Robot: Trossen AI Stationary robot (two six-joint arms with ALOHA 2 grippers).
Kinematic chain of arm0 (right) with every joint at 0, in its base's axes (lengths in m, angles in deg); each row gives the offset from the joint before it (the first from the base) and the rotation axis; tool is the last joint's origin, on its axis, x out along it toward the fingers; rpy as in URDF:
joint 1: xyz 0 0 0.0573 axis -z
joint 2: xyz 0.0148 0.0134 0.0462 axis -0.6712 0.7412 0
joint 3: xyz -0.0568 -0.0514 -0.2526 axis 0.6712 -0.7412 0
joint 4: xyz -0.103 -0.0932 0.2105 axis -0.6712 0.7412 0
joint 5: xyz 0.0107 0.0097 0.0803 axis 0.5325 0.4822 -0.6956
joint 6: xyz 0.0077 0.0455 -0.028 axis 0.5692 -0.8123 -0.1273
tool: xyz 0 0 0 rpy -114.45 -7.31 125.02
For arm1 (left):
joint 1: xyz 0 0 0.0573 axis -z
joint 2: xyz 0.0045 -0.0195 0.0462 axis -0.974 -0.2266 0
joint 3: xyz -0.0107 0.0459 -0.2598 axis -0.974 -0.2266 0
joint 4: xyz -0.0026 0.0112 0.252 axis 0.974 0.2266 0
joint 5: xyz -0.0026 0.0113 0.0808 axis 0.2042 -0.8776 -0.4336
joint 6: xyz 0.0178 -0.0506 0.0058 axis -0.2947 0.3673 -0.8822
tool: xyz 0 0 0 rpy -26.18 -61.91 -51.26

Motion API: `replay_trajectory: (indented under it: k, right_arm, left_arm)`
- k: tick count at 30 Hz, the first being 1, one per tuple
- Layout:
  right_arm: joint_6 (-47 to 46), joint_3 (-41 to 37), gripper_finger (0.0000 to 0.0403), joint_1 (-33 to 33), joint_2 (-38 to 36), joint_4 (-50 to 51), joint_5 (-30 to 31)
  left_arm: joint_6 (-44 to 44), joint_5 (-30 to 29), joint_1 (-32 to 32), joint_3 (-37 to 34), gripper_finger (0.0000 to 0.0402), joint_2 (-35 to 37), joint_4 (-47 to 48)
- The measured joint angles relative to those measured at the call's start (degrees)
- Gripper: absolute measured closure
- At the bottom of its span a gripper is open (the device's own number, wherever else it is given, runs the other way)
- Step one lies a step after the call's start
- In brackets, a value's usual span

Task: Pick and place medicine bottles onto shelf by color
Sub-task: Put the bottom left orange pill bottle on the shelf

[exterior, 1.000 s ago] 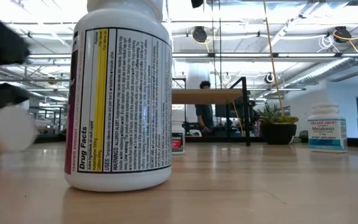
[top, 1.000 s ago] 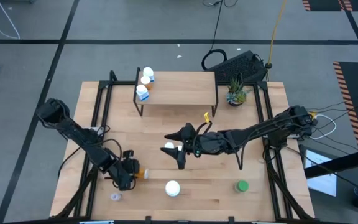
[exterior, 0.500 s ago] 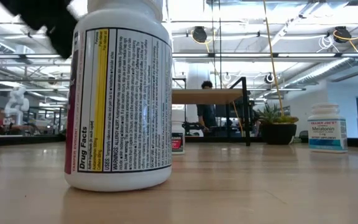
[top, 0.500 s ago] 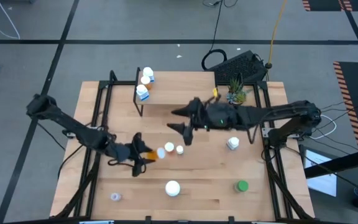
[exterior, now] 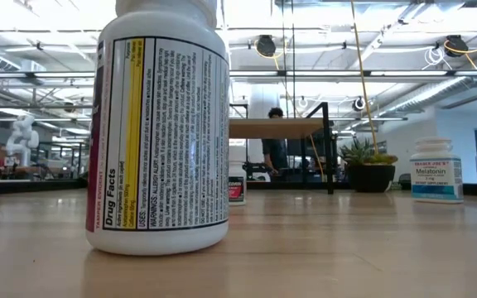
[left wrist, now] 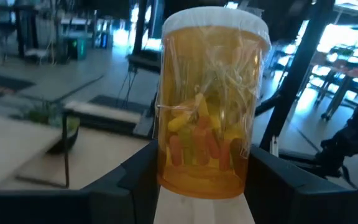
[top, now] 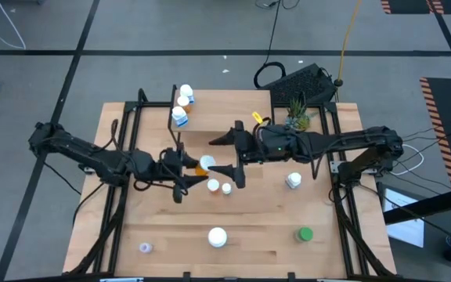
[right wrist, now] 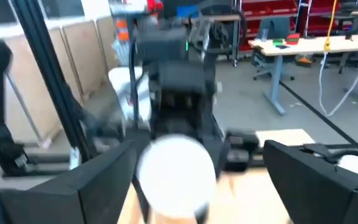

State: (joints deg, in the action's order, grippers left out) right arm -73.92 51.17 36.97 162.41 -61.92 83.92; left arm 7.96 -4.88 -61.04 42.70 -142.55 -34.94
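The left hand (top: 185, 167) is clamped on an orange bottle (left wrist: 209, 99) mid-table, just in front of the shelf (top: 224, 110). The right hand (top: 232, 157) sits spread wide right beside it, so the middle is tight. Three bottles (top: 180, 106) crowd the shelf's left end; the rest of the board is bare. Six more are on the table (top: 265, 235): two small ones (top: 219, 186) under the hands, one to the right (top: 293, 181), and three spaced along the front edge, one green-capped (top: 305, 233).
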Motion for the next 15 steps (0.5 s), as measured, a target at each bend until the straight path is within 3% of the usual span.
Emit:
replay_trajectory:
  k: [10, 15]
  right_arm:
    - [-6.36, -0.02, 0.0051, 4.15, 1.61, -0.14, -17.93]
    - [-4.99, -0.02, 0.0070, 5.44, 2.16, -0.65, -17.80]
  left_arm:
    - [-1.48, 6.46, -5.63, -0.05, 0.0219, -0.12, -1.86]
    - [-1.04, 6.98, -7.14, -0.03, 0.0211, -0.04, -2.28]
